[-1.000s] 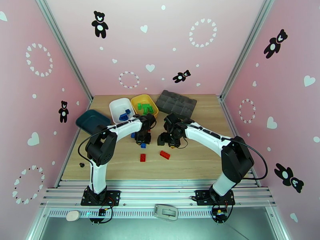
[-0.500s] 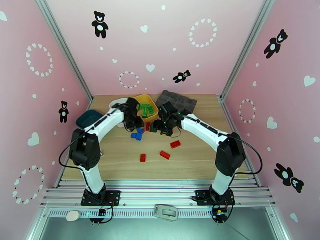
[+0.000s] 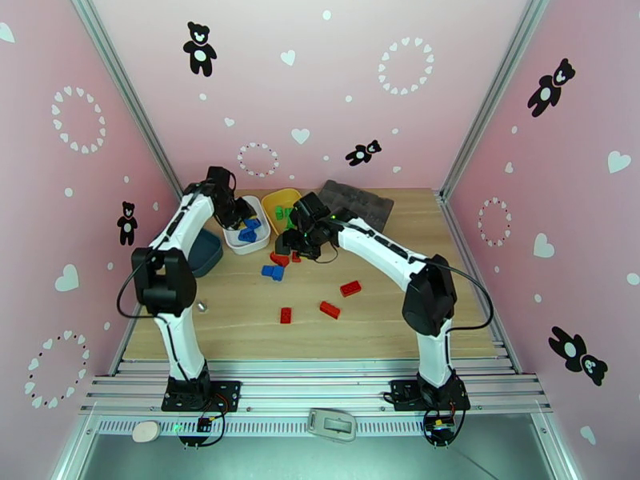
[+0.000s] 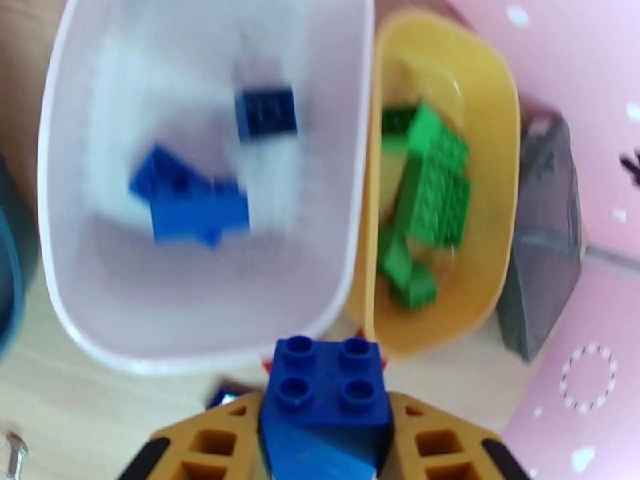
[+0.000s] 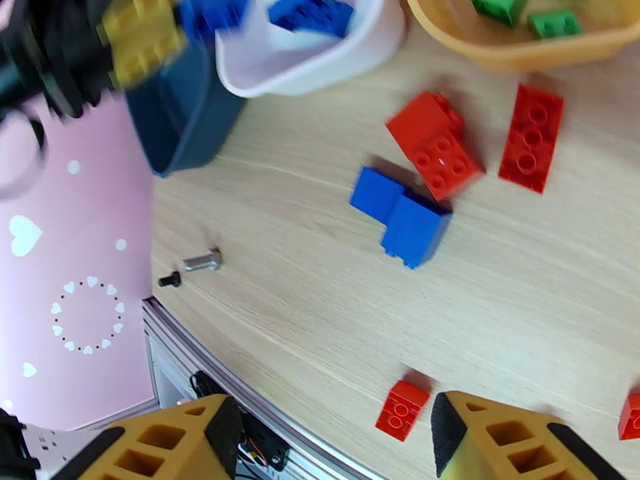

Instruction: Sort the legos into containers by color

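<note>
Two trays part-filled: blues [image 4: 188, 202] in white tray [image 4: 304, 258], greens [image 4: 432, 194] in yellow tray [image 4: 480, 298]. L gripper [image 4: 324, 432] clamps blue brick [image 4: 328, 378] over white tray; R gripper [image 5: 336, 434] apart, empty. Reds [image 5: 436, 146], blue pair [image 5: 404, 214] left on table [image 5: 280, 258].

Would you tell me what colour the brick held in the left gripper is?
Blue; the brick shows best in the left wrist view.

Both white-shelled arms [image 3: 376, 248] have black joints, thin black cables, black bolted base plates [image 3: 202, 392] and mustard-yellow pocketed plastic fingers [image 5: 512, 442].
</note>
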### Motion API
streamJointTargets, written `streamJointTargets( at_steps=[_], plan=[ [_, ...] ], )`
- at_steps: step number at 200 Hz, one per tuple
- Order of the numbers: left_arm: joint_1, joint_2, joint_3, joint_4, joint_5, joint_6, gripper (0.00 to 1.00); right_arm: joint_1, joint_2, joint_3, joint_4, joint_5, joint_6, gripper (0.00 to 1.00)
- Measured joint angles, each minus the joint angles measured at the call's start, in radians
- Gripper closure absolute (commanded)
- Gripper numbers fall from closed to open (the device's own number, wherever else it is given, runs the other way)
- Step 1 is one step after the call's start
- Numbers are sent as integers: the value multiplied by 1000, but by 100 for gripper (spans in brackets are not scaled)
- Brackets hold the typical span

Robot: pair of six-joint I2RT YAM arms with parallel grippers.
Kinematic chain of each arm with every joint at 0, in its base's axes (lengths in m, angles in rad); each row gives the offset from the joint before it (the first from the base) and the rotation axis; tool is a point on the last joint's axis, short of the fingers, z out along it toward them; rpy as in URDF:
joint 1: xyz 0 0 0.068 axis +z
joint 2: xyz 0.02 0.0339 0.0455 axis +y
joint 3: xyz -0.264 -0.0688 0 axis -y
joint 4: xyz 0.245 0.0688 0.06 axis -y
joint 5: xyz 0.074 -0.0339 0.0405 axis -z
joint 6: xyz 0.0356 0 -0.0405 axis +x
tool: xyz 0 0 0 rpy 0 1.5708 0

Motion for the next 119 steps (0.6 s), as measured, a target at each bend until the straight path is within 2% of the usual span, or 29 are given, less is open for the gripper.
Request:
streamJointTargets(
  at_steps=[15, 37, 48, 90, 119],
  plan=[
    [13, 79, 97, -26, -8, -8, 58, 1, 8, 0, -4, -2, 1, 32],
    [25, 184, 232, -63, -10, -15, 35, 1, 8, 2, -12, -4, 0, 31],
    [29, 226, 294, -84, -11, -28, 29, 1, 8, 2, -15, -4, -1, 30],
    [31, 242, 334, -120, -12, -26, 24, 1, 8, 2, -31, 15, -17, 30],
    [23, 154, 212, -118, -35, -5, 23, 0, 8, 2, -61, 34, -35, 32]
  ],
)
